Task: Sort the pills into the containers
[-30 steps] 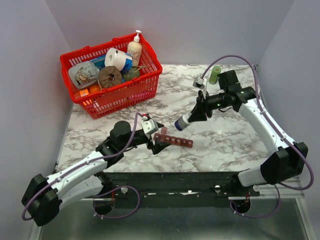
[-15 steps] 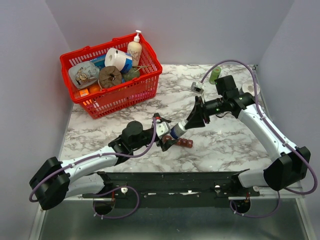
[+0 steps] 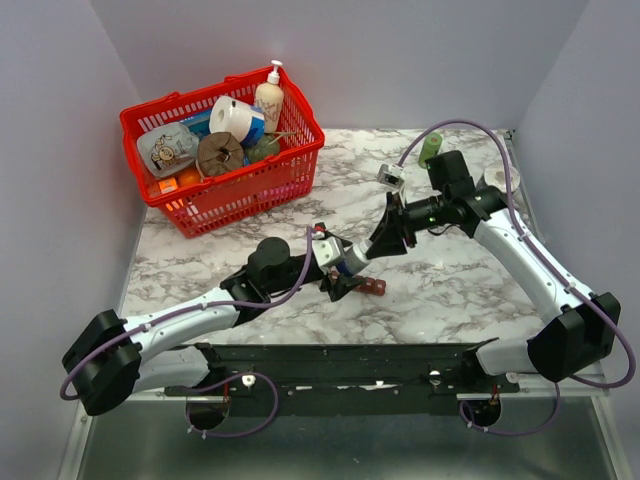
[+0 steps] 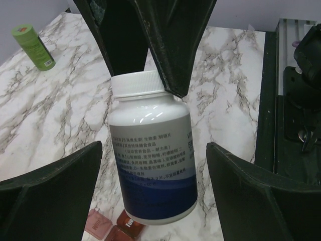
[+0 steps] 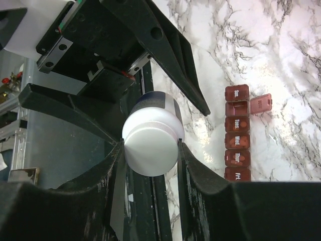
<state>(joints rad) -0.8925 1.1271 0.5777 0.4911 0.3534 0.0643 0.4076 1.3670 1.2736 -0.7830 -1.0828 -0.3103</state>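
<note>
A white pill bottle (image 3: 352, 262) with a blue-banded label hangs tilted over the table. My right gripper (image 3: 370, 250) is shut on its white cap (image 5: 150, 148). My left gripper (image 3: 335, 272) is open, one finger on each side of the bottle's body (image 4: 150, 150) with a gap on both sides. The dark red containers strip (image 5: 237, 133) lies on the marble below the bottle. One lid (image 5: 261, 104) near its Sunday end stands open, and orange pills show in several compartments. In the top view only its right end (image 3: 375, 287) shows.
A red mesh basket (image 3: 250, 185) full of household items stands at the back left. A slim green bottle (image 3: 430, 150) stands at the back right and also shows in the left wrist view (image 4: 34, 46). The black rail (image 3: 350, 355) runs along the near table edge.
My right gripper has carried the bottle to above the strip. My left arm has swung right and brought its open fingers around the bottle's body.
</note>
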